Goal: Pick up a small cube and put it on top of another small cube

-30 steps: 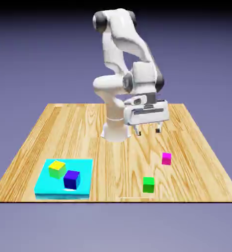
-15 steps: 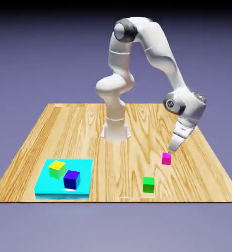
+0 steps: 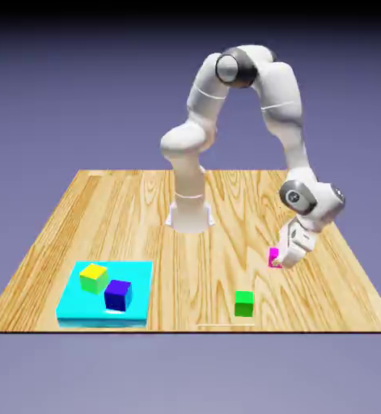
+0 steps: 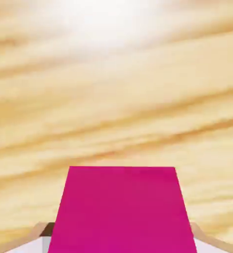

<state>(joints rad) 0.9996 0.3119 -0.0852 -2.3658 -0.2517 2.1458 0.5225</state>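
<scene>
Blue-violet backdrop, wooden table [image 3: 129,210] filling the exterior view. A second ago the arm was folded near its base with the claw spread wide above the boards; now it reaches out to about 4 o'clock from the base and the gripper [image 3: 284,257] has come down onto the magenta-pink cube [image 3: 273,257] and pinched narrow on it. Hand view confirms it: cube [image 4: 122,210] fills the bottom centre between the two fingertips [image 4: 39,236], wood grain behind. Cube looks slightly higher than before, just starting to lift. Judgement: grasp done, lift just starting, then carry to the green cube [image 3: 243,303], which sits near, at about 7 o'clock from the pink one. A cube has no long axis; its top face points up, its edges sit roughly square to the table edge, and in the hand view its near face lines up straight between the fingers. Cyan tray [image 3: 72,306] with the yellow cube [image 3: 93,277] and blue cube [image 3: 117,295] is well apart at 9 o'clock, untouched.
</scene>
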